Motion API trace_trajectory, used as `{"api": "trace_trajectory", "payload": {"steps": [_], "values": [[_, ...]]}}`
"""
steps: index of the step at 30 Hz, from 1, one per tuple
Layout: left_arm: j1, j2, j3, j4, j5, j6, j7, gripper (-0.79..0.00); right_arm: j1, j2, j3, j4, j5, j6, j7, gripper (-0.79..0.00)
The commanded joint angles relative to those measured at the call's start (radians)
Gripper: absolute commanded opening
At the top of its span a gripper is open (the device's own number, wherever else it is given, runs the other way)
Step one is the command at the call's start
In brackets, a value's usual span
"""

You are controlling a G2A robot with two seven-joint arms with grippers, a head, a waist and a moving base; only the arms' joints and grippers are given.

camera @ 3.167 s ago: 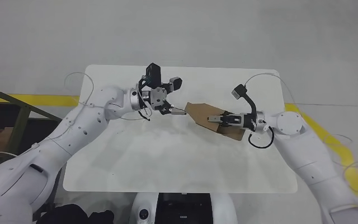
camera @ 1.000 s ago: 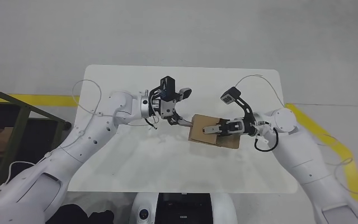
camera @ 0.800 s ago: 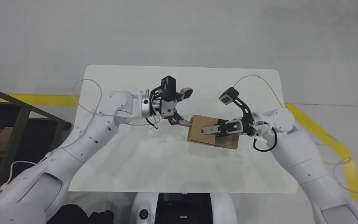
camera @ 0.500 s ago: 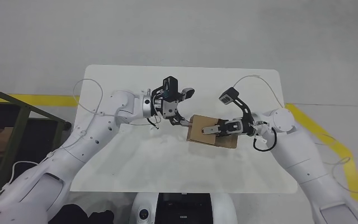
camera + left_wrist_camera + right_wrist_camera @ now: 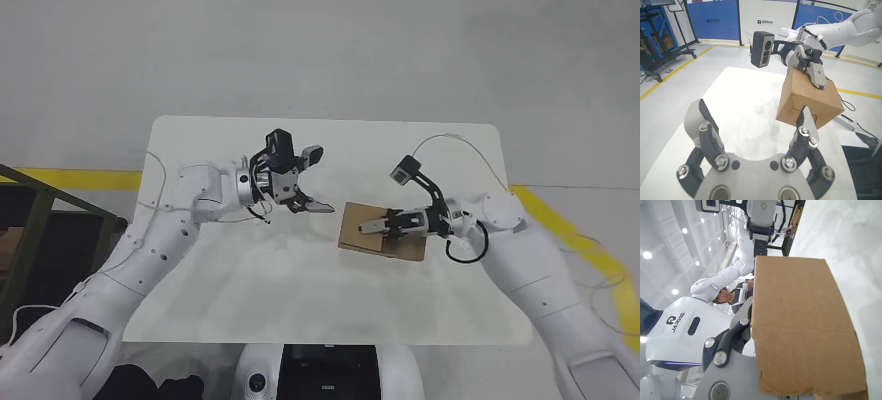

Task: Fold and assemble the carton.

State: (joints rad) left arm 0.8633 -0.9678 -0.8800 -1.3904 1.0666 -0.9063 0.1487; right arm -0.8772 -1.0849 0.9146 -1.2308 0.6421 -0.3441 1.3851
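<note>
right fingers (image 5: 817, 77) tight on carton (image 5: 358, 240), long axis toward splayed left fingers (image 5: 704, 113)

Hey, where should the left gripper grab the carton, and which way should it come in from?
Probably the carton at its free end, facing the left gripper: come straight in from that side, open fingers spanning two opposite walls. The right gripper holds the far end, and the near end looks folded shut, giving flat parallel faces.
</note>
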Motion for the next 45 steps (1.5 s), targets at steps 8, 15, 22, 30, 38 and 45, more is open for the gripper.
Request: {"api": "trace_trajectory", "payload": {"steps": [8,15,22,30,38,45], "values": [[0.055,0.016,-0.042,0.025,0.238,0.004,0.138,0.0,0.071,-0.052,-0.12,0.129,-0.105,-0.028,-0.074,-0.785],[0.047,0.02,-0.049,0.103,0.329,-0.057,0.208,0.0,0.135,-0.118,-0.223,0.264,-0.104,-0.071,-0.103,-0.785],[0.059,0.024,-0.047,0.14,0.43,-0.041,0.291,0.0,0.208,-0.187,-0.295,0.403,-0.08,-0.088,-0.09,-0.785],[0.078,0.032,-0.052,0.151,0.519,-0.016,0.344,0.0,0.264,-0.262,-0.352,0.543,-0.068,-0.109,-0.085,-0.733],[0.083,0.034,-0.053,0.146,0.544,-0.012,0.355,0.0,0.293,-0.306,-0.361,0.654,-0.054,-0.143,-0.064,-0.428],[0.085,0.034,-0.057,0.145,0.548,-0.006,0.349,0.0,0.299,-0.307,-0.341,0.655,-0.046,-0.138,-0.047,-0.302]]}}
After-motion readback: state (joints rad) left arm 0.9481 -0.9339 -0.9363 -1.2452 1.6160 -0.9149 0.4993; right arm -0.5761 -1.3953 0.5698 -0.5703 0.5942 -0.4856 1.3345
